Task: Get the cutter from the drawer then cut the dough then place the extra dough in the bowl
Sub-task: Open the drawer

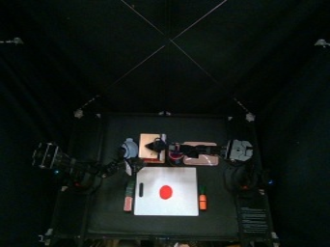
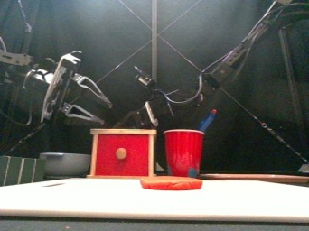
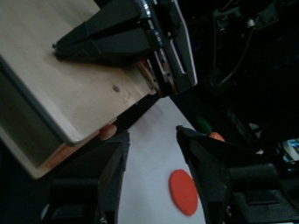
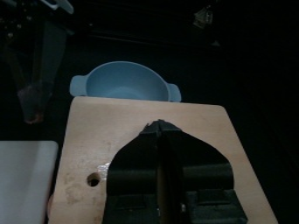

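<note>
Cutter unseen (presumably behind shut red drawer front of wooden box), left hand spread wide, hovering off that box's front, better placed for its knob than right hand, pinched closed atop the box.

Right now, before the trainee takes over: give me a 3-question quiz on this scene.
1. True or false: the dough lies as a whole disc on the white board.
2. What is the right end effector directly over? A) the wooden box B) a red cup C) a bowl
3. Fill in: the jaws of the left end effector are ____.
Key: 1 true; 2 A; 3 open.
</note>
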Motion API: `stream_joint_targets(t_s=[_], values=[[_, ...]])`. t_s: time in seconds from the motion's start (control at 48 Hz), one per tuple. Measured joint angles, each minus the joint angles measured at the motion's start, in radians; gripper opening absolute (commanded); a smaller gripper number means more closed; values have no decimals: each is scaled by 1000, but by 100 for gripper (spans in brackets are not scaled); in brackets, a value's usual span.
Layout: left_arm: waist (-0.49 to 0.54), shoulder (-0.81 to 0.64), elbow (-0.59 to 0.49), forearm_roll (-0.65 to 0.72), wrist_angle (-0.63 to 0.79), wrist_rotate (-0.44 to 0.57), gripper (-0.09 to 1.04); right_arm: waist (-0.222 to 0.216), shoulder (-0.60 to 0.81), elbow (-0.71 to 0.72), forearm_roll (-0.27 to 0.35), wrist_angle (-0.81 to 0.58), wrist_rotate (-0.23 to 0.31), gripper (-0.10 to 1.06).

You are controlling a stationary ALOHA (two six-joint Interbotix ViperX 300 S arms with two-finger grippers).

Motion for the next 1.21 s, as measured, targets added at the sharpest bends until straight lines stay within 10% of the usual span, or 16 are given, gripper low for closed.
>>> stream_joint_targets(t_s=[0.396,1.208], values=[[2,189,-86,-161,11,-163,86,11,0,-2,0,8,2,-7],[31,311,-187,-264,-32,-160,84,25,9,-12,6,15,6,-7]])
